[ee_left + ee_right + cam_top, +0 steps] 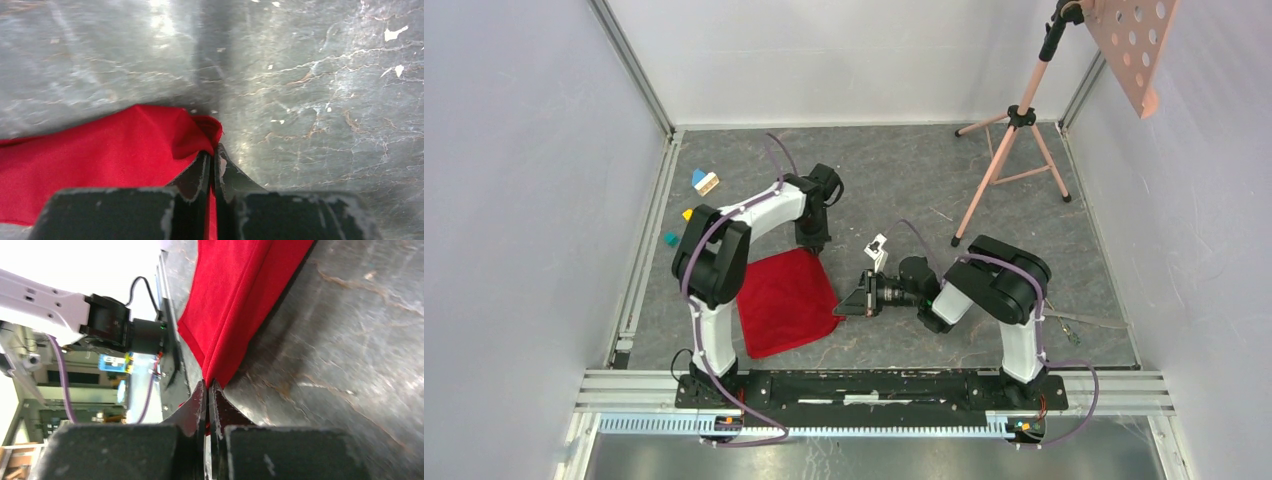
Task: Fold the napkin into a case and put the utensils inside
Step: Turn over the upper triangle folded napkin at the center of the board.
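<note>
Looked down on grey marbled table (pixel 904 170) inside white walls | found red napkin (pixel 786 300) lying on it beside the left arm | caught left gripper (pixel 814 243) pinching the cloth's far corner, fingers pressed together | caught right gripper (pixel 842 308) pinching the corner nearest the right arm, low against the table | noted toy blocks (pixel 705 182) at far left.

Grey marbled table (pixel 904 180) holds red napkin (pixel 784 305), toy blocks (pixel 704 182), tripod (pixel 1014 150).
</note>
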